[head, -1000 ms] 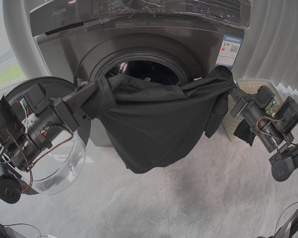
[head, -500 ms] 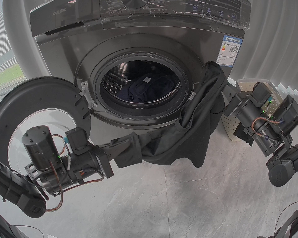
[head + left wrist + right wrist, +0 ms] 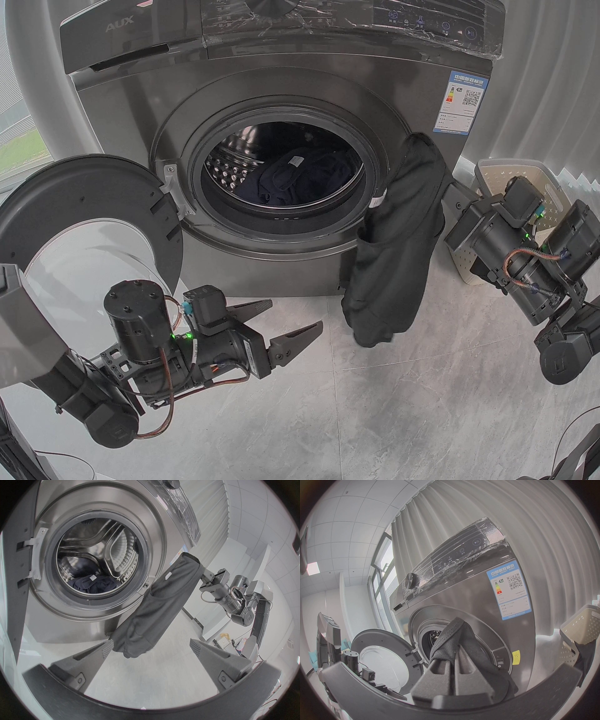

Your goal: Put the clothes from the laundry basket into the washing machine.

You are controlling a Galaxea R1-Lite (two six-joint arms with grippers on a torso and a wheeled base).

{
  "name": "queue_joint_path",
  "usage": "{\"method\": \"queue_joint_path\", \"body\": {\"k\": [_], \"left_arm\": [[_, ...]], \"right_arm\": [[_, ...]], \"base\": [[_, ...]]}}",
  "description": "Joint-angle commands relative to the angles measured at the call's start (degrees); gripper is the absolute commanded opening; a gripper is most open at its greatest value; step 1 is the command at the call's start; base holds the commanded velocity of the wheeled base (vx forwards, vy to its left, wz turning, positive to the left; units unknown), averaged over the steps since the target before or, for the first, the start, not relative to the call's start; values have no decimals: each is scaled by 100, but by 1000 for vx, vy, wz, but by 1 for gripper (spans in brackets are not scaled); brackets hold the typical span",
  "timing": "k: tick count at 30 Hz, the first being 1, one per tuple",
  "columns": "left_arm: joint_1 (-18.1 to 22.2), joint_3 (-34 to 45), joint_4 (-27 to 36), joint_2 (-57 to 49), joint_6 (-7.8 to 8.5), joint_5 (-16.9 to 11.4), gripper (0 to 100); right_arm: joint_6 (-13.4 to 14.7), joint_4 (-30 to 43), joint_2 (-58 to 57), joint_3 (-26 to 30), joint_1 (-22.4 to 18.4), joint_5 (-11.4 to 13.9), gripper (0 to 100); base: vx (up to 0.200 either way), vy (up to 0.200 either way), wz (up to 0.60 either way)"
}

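The right gripper (image 3: 455, 659) pinches the top of a black fabric garment (image 3: 394, 250), which hangs in front of the grey front-loading washing machine (image 3: 281, 75), at the right rim of its round opening. The left gripper (image 3: 294, 314), fingers spread and empty, sits low by the open round door (image 3: 81, 194), apart from the garment. Dark clothes (image 3: 294, 175) lie in the drum. A cream perforated laundry basket (image 3: 550, 181) stands behind the right arm.

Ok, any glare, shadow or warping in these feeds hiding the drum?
Head view: drum shadowed, dark clothes inside readable, glare on the wrapped control panel. Left wrist view: heavy fisheye, bright glints on the drum steel. Right wrist view: fisheye, its fingers and black garment cover most of the opening.
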Motion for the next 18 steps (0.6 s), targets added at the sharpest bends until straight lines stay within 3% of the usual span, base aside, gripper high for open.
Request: {"method": "queue_joint_path", "body": {"k": [1,5,18], "left_arm": [[-74,-246,-239,505,-4,7,100],[-74,-510,-564,742,5,7,100],[-329,-1204,-1021,1726,67,-10,100]], "right_arm": [[-14,-3,12,210,9,72,0],[-31,-30,3,412,9,221,0],[-22,-30,12,254,18,186,0]], "base": [[0,0,0],[0,0,0],[0,0,0]]}}
